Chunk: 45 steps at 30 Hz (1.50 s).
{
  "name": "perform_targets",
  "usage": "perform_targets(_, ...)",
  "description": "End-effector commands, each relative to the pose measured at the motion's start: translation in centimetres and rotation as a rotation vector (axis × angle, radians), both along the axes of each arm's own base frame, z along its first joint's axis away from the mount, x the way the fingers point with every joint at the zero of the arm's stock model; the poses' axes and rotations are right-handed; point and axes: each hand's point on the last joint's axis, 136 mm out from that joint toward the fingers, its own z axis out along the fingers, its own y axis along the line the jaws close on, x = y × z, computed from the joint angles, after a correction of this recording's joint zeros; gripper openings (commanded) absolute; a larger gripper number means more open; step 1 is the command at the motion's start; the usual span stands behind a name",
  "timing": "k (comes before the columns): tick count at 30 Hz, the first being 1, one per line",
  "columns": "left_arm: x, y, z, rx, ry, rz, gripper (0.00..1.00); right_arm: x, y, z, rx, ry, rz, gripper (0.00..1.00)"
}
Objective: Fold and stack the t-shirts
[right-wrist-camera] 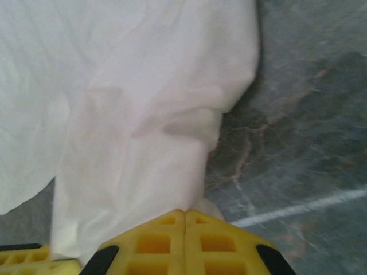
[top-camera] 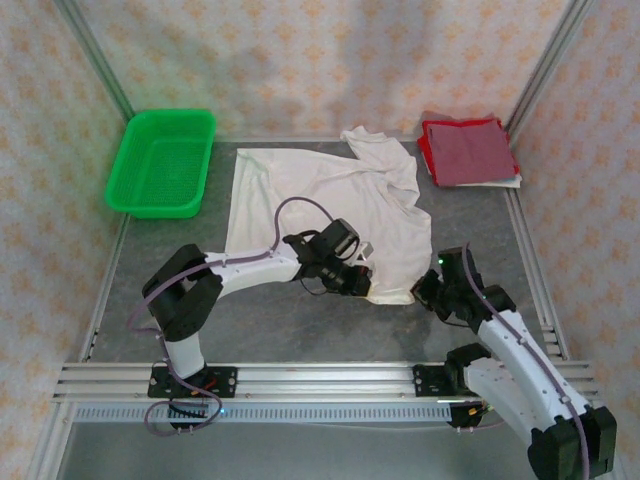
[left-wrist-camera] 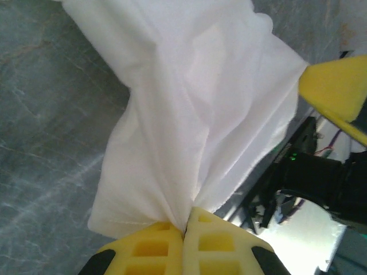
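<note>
The table (top-camera: 300, 330) is my work surface. The white t-shirt (top-camera: 320, 195) is spread across its middle, plain side up, hem toward the left and collar toward the right, one sleeve toward the far edge and the other toward my bases. This flat layout lets a fold be made by lifting one edge and carrying it over the body. The green basket (top-camera: 120, 165) sits at the far left corner, apart from the cloth. The dark red t-shirt (top-camera: 465, 150) lies at the far right corner, already folded square. I judge it to be the base of the stack, so the white shirt remains to be folded and placed on it. My left gripper (top-camera: 358, 278) is at the near sleeve. In the left wrist view its pads (left-wrist-camera: 155, 243) are pressed together with the fabric (left-wrist-camera: 189, 103) gathered into the pinch. My right gripper (top-camera: 425, 290) is at the near right corner of the same sleeve. In the right wrist view its pads (right-wrist-camera: 157, 240) meet with the cloth (right-wrist-camera: 132, 103) running into them, so I judge it clamped on the shirt as well. Two grip points close together along one edge keep that edge taut and level for the fold.
</note>
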Motion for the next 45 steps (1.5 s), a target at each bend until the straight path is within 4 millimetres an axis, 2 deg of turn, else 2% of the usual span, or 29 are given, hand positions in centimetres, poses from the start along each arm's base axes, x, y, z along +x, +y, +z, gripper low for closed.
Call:
perform_targets(1, -1.6, -0.6, 3.3, -0.044, 0.033, -0.016, 0.0, -2.1, -2.3, 0.3, -0.117, 0.058, -0.008, 0.0)
perform_targets(2, -1.7, -0.8, 3.7, -0.052, 0.029, -0.022, 0.0, -2.3, -2.6, 0.2, -0.129, 0.064, -0.009, 0.0)
perform_targets(3, -2.0, -1.1, 4.0, -0.062, 0.033, -0.031, 0.06, -2.6, -2.8, 0.0, -0.138, 0.078, -0.012, 0.0)
perform_targets(5, -2.5, -1.8, 4.6, -0.092, 0.056, -0.05, 0.11, -2.9, -3.0, -0.3, -0.141, 0.089, -0.017, 0.0)
perform_targets(6, -2.8, -2.1, 5.0, -0.112, 0.065, -0.061, 0.19, -3.1, -3.2, -0.2, -0.149, 0.096, -0.03, 0.0)
perform_targets(7, -3.2, -2.3, 5.6, -0.131, 0.068, -0.075, 0.31, -3.1, -3.6, 0.0, -0.163, 0.089, -0.042, 0.0)
perform_targets(8, -3.5, -2.4, 6.3, -0.147, 0.062, -0.089, 0.33, -3.2, -3.8, 0.2, -0.171, 0.08, -0.054, 0.0)
perform_targets(13, -3.9, 0.1, 8.9, -0.117, -0.048, -0.107, 0.33, -3.3, -4.7, 1.9, -0.198, 0.04, -0.091, 0.0)
perform_targets(16, -2.7, 1.9, 7.8, -0.059, -0.075, -0.072, 0.33, -3.3, -5.2, 2.1, -0.216, 0.038, -0.109, 0.0)
perform_targets(18, -1.0, 3.2, 6.6, -0.021, -0.084, -0.014, 0.33, -3.5, -5.7, 1.8, -0.237, 0.054, -0.131, 0.0)
perform_targets(21, 2.0, 6.2, 4.9, 0.059, -0.107, 0.113, 0.31, -4.4, -6.4, 1.6, -0.253, 0.092, -0.183, 0.0)
perform_targets(24, 4.7, 11.3, 3.6, 0.139, -0.115, 0.316, 0.33, -5.1, -6.8, 1.8, -0.24, 0.08, -0.223, 0.27)
perform_targets(26, 5.6, 15.8, 2.2, 0.234, -0.116, 0.454, 0.33, -5.1, -7.0, 2.0, -0.24, 0.054, -0.236, 0.37)
perform_targets(28, 5.7, 20.7, 0.9, 0.348, -0.122, 0.563, 0.33, -4.6, -6.7, 1.6, -0.234, 0.048, -0.214, 0.44)
perform_targets(31, 5.1, 26.1, -0.7, 0.432, -0.109, 0.675, 0.33, -3.5, -5.0, -0.3, -0.2, 0.096, -0.135, 0.46)
perform_targets(34, 4.5, 30.6, -1.8, 0.502, -0.101, 0.766, 0.39, -2.8, -4.4, -1.7, -0.222, 0.146, -0.083, 0.45)
perform_targets(37, 4.2, 34.0, -3.1, 0.53, -0.07, 0.829, 0.4, -2.4, -4.4, -2.5, -0.235, 0.148, -0.072, 0.48)
perform_targets(39, 4.7, 35.0, -3.8, 0.511, -0.061, 0.845, 0.41, -2.2, -3.9, -3.8, -0.202, 0.162, -0.072, 0.49)
perform_targets(42, 6.3, 35.8, -4.1, 0.505, -0.072, 0.857, 0.41, -2.7, -3.0, -5.5, -0.166, 0.227, -0.058, 0.49)
perform_targets(45, 8.0, 35.9, -4.2, 0.516, -0.083, 0.843, 0.42, -2.7, -3.7, -5.5, -0.199, 0.219, -0.073, 0.49)
